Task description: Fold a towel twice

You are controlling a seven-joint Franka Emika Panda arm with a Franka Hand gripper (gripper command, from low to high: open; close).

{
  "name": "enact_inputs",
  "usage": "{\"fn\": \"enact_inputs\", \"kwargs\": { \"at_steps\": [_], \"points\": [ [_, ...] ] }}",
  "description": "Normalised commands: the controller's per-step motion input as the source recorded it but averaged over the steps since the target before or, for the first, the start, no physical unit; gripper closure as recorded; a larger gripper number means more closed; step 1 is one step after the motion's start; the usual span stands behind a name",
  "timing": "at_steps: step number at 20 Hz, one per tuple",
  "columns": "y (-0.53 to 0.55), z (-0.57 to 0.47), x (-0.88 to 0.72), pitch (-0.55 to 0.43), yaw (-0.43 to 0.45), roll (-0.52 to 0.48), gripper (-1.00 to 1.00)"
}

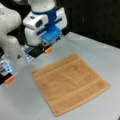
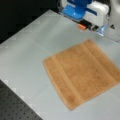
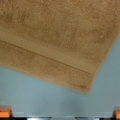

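The towel (image 1: pixel 70 83) lay flat and unfolded on the grey table (image 2: pixel 30 50) in both front views, so I judge no fold was made. Behind it the gripper (image 1: pixel 41 51) hovered near its far corner (image 3: pixel 86 85), fingers wide apart, holding nothing. A fold would require pinching that corner.

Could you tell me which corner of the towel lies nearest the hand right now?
The corner at a front view's top, pointing toward the hand, the same corner seen in the wrist view. The towel lies flat, unfolded and untouched.
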Motion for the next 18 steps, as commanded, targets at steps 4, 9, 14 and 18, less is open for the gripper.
{"fn": "enact_inputs", "kwargs": {
  "at_steps": [4, 9, 14, 18],
  "points": [
    [0.02, 0.01, 0.05, 0.188, 0.290, -0.050, -1.00],
    [0.10, 0.05, 0.16, 0.226, 0.196, -0.025, -1.00],
    [0.28, 0.07, 0.38, 0.254, -0.096, -0.004, -1.00],
    [0.33, 0.12, 0.51, 0.270, -0.245, -0.023, -1.00]
  ]
}}
